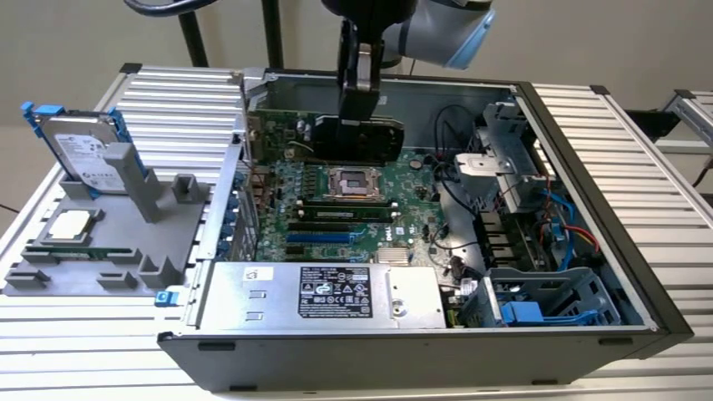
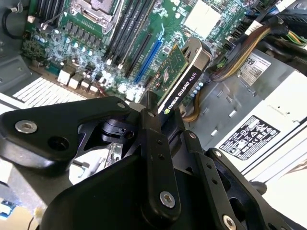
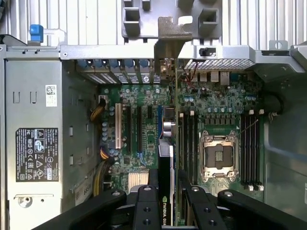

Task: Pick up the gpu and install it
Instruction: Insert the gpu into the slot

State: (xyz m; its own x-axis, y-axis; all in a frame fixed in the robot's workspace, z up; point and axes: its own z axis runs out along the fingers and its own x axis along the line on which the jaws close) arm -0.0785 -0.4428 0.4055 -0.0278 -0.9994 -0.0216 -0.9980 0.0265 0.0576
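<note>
The gpu (image 1: pixel 356 139) hangs on edge inside the open computer case (image 1: pixel 579 159), above the far part of the green motherboard (image 1: pixel 418 205). My gripper (image 1: pixel 360 115) is shut on the card's upper edge. In the second wrist view the gpu (image 2: pixel 183 72) shows its green board and black shroud past my gripper (image 2: pixel 163 114), tilted over the board beside a blue slot (image 2: pixel 149 51). In the first wrist view the gpu (image 3: pixel 165 160) is seen edge-on between the fingers (image 3: pixel 146 191), running along a blue slot (image 3: pixel 160 125) beneath it. It is clear of the board.
A grey fixture (image 1: pixel 112 251) at the exterior view's left holds a silver hard drive (image 1: pixel 83 150) with blue rails and a square CPU chip (image 1: pixel 69 224). The power supply (image 1: pixel 323 292) fills the case's near side. Cables (image 1: pixel 557 225) and a drive cage (image 1: pixel 546 305) crowd its right.
</note>
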